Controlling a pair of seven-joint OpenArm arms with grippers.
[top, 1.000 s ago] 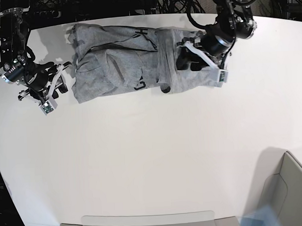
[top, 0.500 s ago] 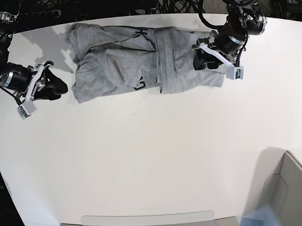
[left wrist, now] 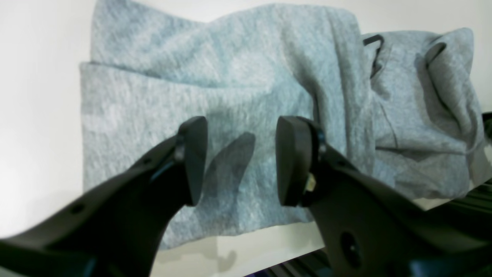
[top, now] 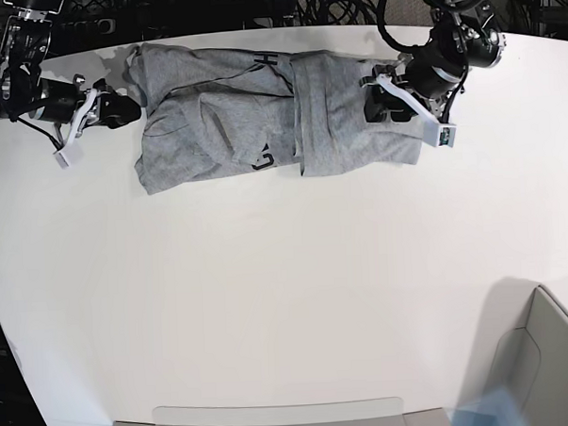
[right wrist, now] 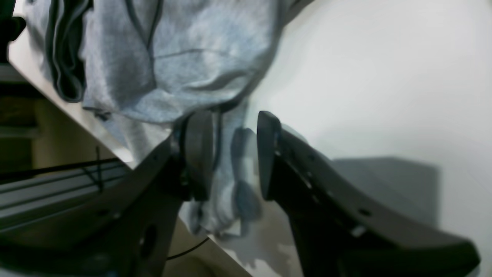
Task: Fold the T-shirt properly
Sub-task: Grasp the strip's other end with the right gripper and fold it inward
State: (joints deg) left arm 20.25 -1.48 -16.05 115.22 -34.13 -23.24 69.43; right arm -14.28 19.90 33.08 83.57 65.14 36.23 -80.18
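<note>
The heather-grey T-shirt (top: 233, 121) lies crumpled in a long band along the table's far edge, with black lettering showing near its middle. My left gripper (top: 373, 103) hovers over the shirt's right end. In the left wrist view this gripper (left wrist: 240, 161) is open above the grey cloth (left wrist: 230, 77), holding nothing. My right gripper (top: 129, 108) is at the shirt's left end by the far table edge. In the right wrist view it (right wrist: 232, 154) stands open, and a rumpled edge of the shirt (right wrist: 192, 57) lies just ahead of and under its fingertips.
The white table (top: 268, 289) spreads toward the front. A grey bin (top: 540, 362) stands at the front right corner, and a flat grey tray (top: 274, 419) lies along the front edge. Black cables (top: 331, 3) hang beyond the far edge.
My right gripper has swung from the table's left side up to the shirt's left end. My left gripper is still over the shirt's right end.
</note>
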